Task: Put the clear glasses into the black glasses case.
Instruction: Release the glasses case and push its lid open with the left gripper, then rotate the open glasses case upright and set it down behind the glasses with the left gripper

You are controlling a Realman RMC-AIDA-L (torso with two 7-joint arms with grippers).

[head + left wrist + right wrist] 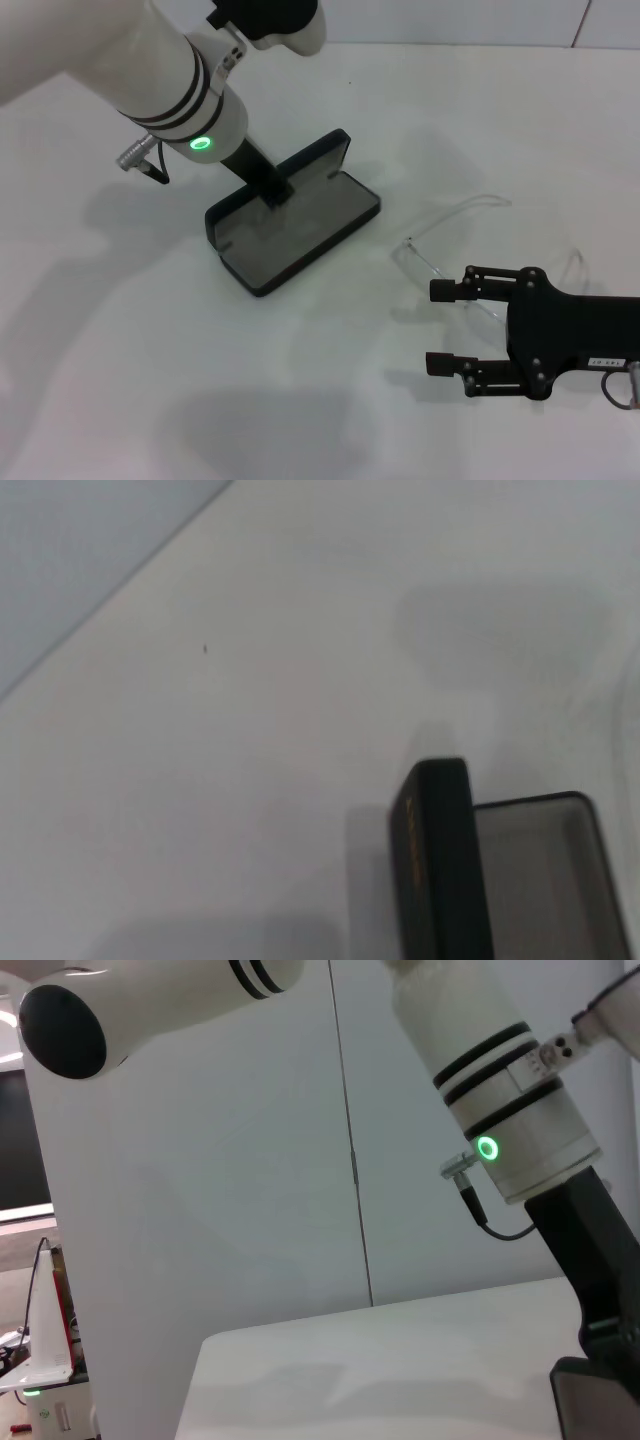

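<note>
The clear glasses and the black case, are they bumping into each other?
Apart. The head view shows a strip of bare white table between the black glasses case and the clear glasses.

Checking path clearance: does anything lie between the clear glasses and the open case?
Nothing visible: bare table separates the clear glasses from the black glasses case, but the left gripper sits at its hinge.

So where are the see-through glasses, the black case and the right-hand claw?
clear glasses (432,262), head view, on the near lens.
black glasses case (300,232), head view, on the grey lining of the open tray.
right gripper (441,327), head view, midway between its two open fingertips.
</note>
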